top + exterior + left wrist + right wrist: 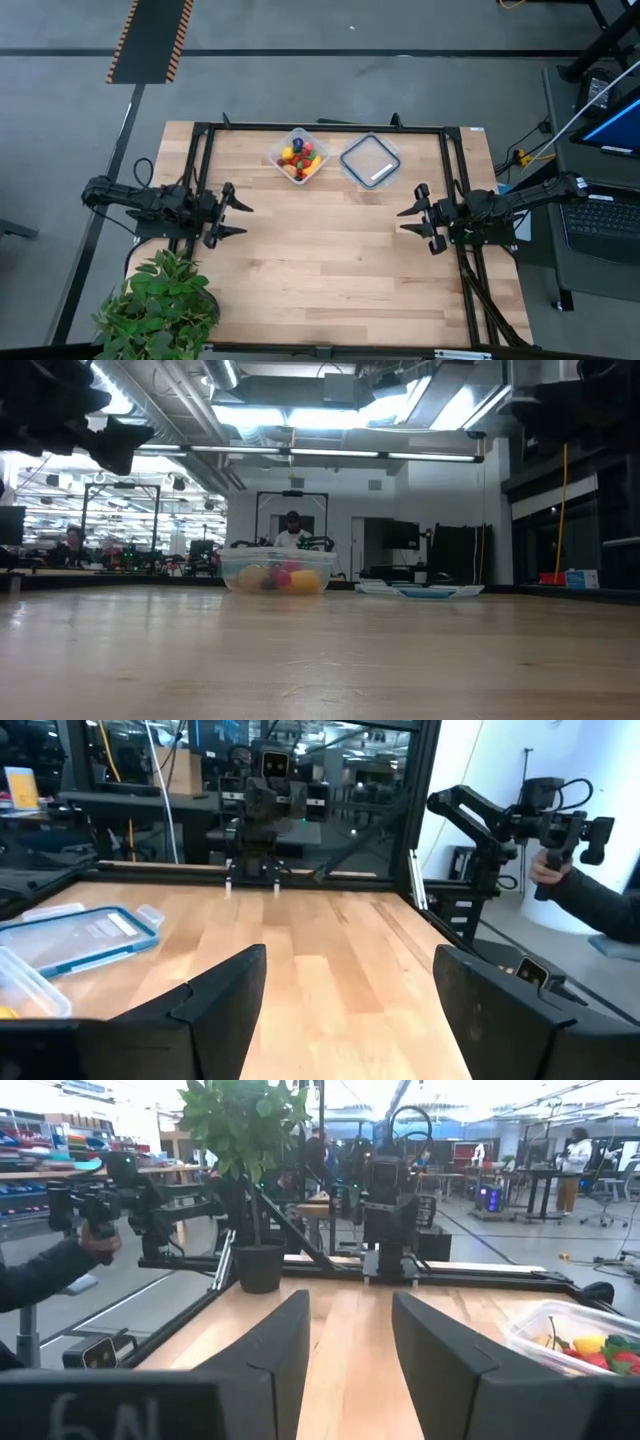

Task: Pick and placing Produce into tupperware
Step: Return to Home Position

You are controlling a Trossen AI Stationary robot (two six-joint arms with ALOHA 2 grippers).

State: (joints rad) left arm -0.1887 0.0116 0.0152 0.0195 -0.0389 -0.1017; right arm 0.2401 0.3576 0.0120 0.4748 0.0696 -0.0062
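Left gripper [244,220] hovering over table [330,270] at its left side, fingers spread, gripping nothing. Right gripper [403,221] hovering opposite, fingers likewise spread, empty. Tupperware [313,141] sitting at far middle, well apart from both grippers, produce [300,158] lying inside.

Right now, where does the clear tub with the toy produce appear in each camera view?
High view: the tub stands near the table's upper edge, left of centre.
Low view: tub at mid-picture, far across the table.
Left wrist view: only a tub corner, cut by the frame.
Right wrist view: tub cut by the frame, produce inside.
Shared landmark: the blue-rimmed lid beside it, absent only from the right wrist view.
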